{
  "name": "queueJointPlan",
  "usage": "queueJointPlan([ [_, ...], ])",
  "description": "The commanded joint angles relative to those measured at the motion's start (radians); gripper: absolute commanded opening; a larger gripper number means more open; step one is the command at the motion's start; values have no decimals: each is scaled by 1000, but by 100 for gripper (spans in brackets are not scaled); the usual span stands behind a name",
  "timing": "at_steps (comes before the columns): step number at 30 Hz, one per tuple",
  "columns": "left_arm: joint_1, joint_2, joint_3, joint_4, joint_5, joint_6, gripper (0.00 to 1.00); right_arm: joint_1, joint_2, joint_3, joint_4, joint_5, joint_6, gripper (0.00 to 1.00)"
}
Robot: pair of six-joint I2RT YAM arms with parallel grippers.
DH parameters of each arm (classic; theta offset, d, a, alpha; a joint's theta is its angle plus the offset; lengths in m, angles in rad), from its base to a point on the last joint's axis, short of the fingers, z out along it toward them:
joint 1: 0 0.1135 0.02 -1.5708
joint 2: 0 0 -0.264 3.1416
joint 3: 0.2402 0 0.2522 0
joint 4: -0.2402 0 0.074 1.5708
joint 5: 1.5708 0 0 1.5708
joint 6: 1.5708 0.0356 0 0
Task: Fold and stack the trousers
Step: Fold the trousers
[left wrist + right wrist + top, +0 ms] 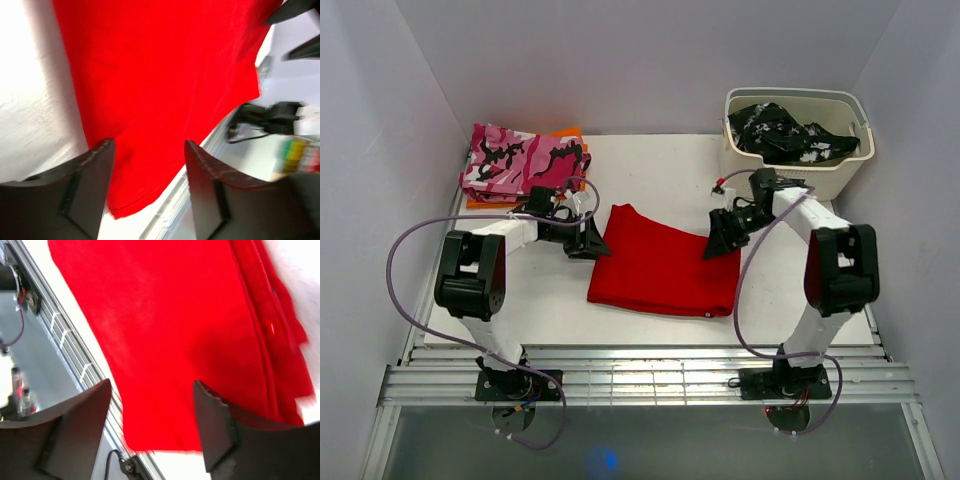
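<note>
- White tabletop (pixel 650 160) boxed in by plain white walls, with both arms bolted at the near edge.
- the trousers (pixel 665 265) are bright red and lie folded into a flat, roughly rectangular slab about mid-table, right between the two arms.
- left gripper (pixel 588 240) sits at the left edge of the trousers, near their far corner. On its wrist cam the fingers are spread apart with nothing pinched, just red fabric showing through the gap.
- right gripper (pixel 725 240) is at the far right corner of the trousers. Same deal there: fingers spread and not clamped on anything, red cloth below with a thicker folded edge off to one side.
- far left corner of the table has a pink-black-white camo garment (pixel 520 160) folded on top of something orange (pixel 570 133).
- far right there's a cream bin (pixel 790 175) with a black-and-white patterned garment (pixel 785 135) bunched up inside.
- both wrist views are a bit blurry.
</note>
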Motion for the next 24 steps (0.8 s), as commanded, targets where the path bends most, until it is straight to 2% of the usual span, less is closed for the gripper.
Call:
queueJointPlan([
  [1, -27, -216, 62, -21, -76, 203, 70, -45, -190, -17, -16, 53, 51, 73],
  [2, -85, -254, 65, -35, -140, 266, 75, -62, -226, -42, -13, 54, 55, 80],
  [3, -134, -332, 62, -36, -194, 408, 77, -104, -288, -92, -4, 57, 69, 82],
  [4, -250, -362, 56, -33, -260, 472, 79, -131, -316, -111, 2, 57, 72, 84],
  [5, -314, -388, 50, -21, -373, 532, 81, -148, -345, -128, 14, 59, 77, 86],
  [6, -380, -406, 41, -15, -419, 626, 82, -227, -406, -149, 31, 62, 93, 88],
  [7, -490, -425, 27, 0, -467, 661, 82, -258, -439, -154, 88, 66, 107, 94],
  [8, -538, -423, 22, 31, -540, 687, 83, -279, -504, -158, 129, 108, 132, 90],
  [10, -665, -394, 13, 60, -596, 756, 83, -309, -557, -178, 236, 138, 182, 90],
  [11, -700, -379, 8, 101, -654, 773, 83, -310, -572, -181, 249, 151, 204, 90],
  [14, -825, -318, -15, 201, -707, 824, 83, -312, -530, -155, 181, 218, 239, 90],
  [16, -900, -288, -25, 249, -737, 842, 83, -327, -493, -154, 105, 173, 209, 90],
  [17, -922, -255, -45, 311, -754, 854, 83, -339, -485, -193, 93, 160, 221, 94],
  [22, -1041, -146, -93, 514, -894, 890, 83, -427, -545, -359, 197, 108, 337, 90],
  [24, -1054, -97, -96, 534, -931, 897, 81, -438, -554, -417, 231, 76, 377, 90],
])
